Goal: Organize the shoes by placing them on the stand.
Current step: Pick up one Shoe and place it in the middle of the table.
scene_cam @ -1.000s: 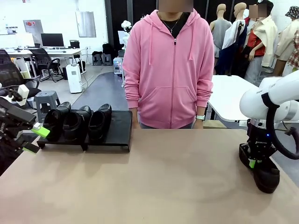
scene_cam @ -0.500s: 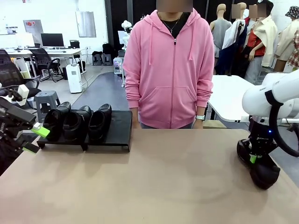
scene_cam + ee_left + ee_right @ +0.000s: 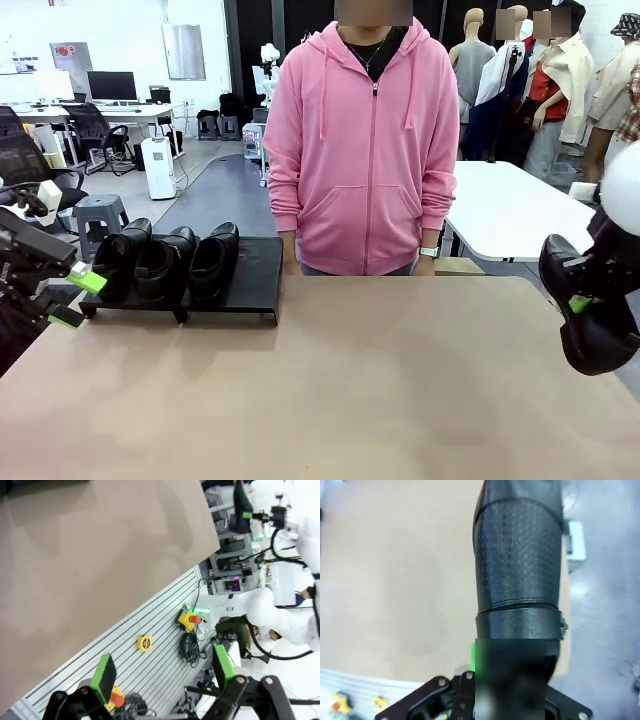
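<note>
Three glossy black shoes (image 3: pixel 166 262) sit side by side on the left part of the low black stand (image 3: pixel 255 272) at the table's far left. At the right table edge my right gripper (image 3: pixel 580 303) is shut on another black shoe (image 3: pixel 593 335), held up off the table with its heel hanging down. The right wrist view shows that shoe (image 3: pixel 519 560) running up from the right gripper (image 3: pixel 510 677), over the table's edge. My left gripper (image 3: pixel 76 300) hovers open just in front of the stand's left end. In its own view the left gripper (image 3: pixel 164 672) has nothing between its green pads (image 3: pixel 105 672).
A person in a pink hoodie (image 3: pixel 365 150) stands at the far side of the tan table (image 3: pixel 330 380), hands down behind the edge. The stand's right part is bare. The left wrist view looks over the table's edge (image 3: pixel 150 595) at a slotted metal frame and cables.
My right gripper has lifted the shoe off the table and carried it up and to the right. The left gripper, the stand and the person have not moved.
</note>
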Robot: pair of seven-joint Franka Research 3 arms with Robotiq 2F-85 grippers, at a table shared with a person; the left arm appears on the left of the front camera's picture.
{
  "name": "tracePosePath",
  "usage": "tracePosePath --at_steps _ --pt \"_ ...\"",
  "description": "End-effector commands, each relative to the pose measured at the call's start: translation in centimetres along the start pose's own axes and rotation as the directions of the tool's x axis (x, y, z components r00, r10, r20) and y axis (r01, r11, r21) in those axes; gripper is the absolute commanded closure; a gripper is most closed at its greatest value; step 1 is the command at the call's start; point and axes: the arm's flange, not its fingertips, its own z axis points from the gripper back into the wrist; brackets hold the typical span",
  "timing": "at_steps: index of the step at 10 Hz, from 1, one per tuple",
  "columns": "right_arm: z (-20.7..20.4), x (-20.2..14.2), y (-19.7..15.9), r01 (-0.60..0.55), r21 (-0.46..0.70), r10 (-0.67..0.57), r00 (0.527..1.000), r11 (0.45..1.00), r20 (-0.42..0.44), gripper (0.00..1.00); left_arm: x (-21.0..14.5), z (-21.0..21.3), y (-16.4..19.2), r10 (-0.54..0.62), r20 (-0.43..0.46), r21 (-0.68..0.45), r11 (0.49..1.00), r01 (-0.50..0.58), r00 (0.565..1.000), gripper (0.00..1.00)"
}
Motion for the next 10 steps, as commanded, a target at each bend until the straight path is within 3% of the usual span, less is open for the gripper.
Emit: tracePosePath --at_steps 1,2,5,7,8,10 --pt "-2.5 -0.8 -2.6 0.087 0.021 -0.088 0.990 0.996 0.109 1.00 0.0 0.0 0.0 -0.021 0.010 -0.025 0.999 0.021 1.000 0.00" --pt "0.0 0.0 0.0 0.000 0.000 0.000 1.000 1.000 0.000 1.00 0.0 0.0 0.0 -0.021 0.010 -0.025 0.999 0.021 1.000 0.00" --pt "-0.1 -0.3 -0.7 0.023 0.008 -0.023 0.999 1.000 0.027 1.00 0.0 0.0 0.0 -0.021 0.010 -0.025 0.999 0.021 1.000 0.00" --pt "1.4 2.7 10.2 -0.054 0.064 0.049 0.996 0.996 0.081 1.00 0.0 0.0 0.0 -0.021 0.010 -0.025 0.999 0.021 1.000 0.00" --pt "1.3 3.6 16.7 -0.168 0.075 0.166 0.986 0.983 0.032 1.00 0.0 0.0 0.0 -0.021 0.010 -0.025 0.999 0.021 1.000 0.00" --pt "-1.0 4.4 28.8 -0.260 0.145 0.270 0.961 0.955 -0.054 1.00 0.0 0.0 0.0 -0.021 0.010 -0.025 0.999 0.021 1.000 0.00"
